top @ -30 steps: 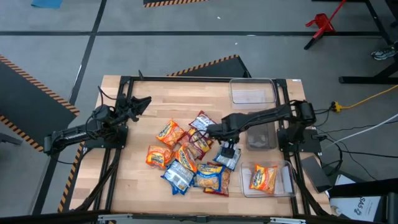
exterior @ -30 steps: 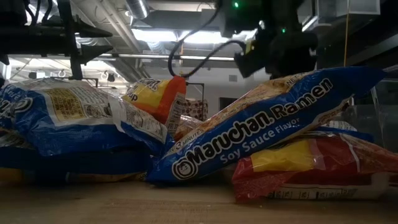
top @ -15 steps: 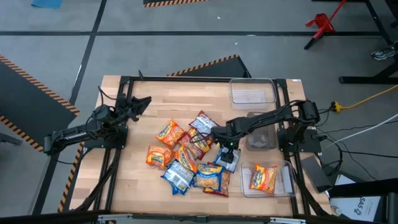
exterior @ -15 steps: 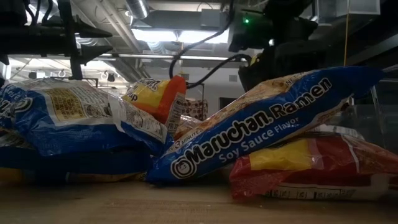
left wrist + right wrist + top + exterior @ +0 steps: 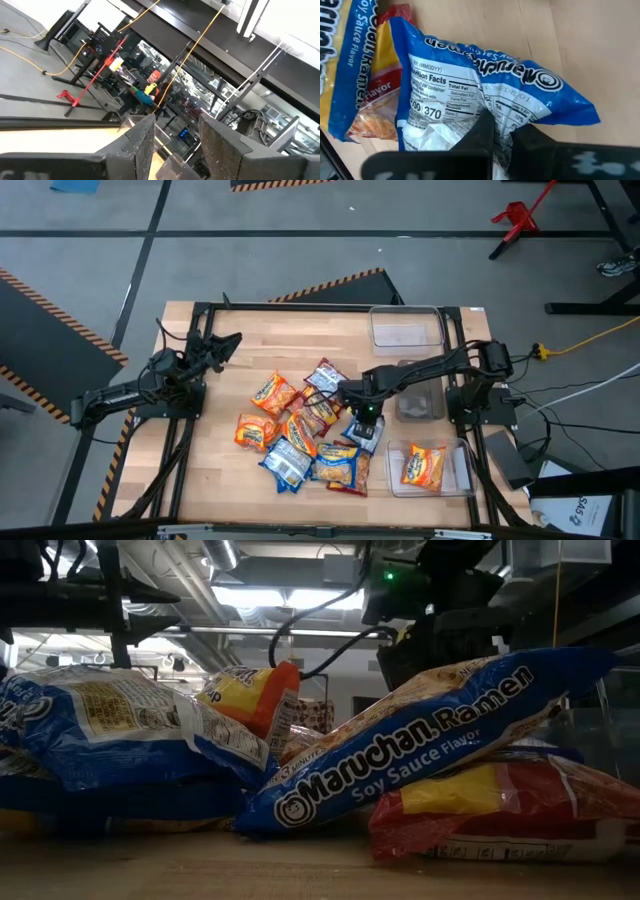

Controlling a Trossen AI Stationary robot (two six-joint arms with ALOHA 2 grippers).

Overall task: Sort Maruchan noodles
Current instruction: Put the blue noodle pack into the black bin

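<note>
The right end effector [image 5: 365, 423] is clamped on the edge of a blue ramen packet [image 5: 485, 107] at the right side of the packet pile [image 5: 305, 432] on the bench [image 5: 230, 480]. One orange packet [image 5: 424, 465] lies in the near clear bin [image 5: 462, 472]. The left end effector [image 5: 228, 342], fingers [image 5: 142, 142] apart, apparently holding nothing, hovers over the bench's far left corner

right arm's stretched across the desk [image 5: 220, 465] toward the middle with its wrist tipped down and the right gripper [image 5: 365, 420] pinched tight on a blue packet [image 5: 485, 107], while the left gripper [image 5: 228, 342] waits raised at the left, fingers [image 5: 142, 142] apart.
</note>
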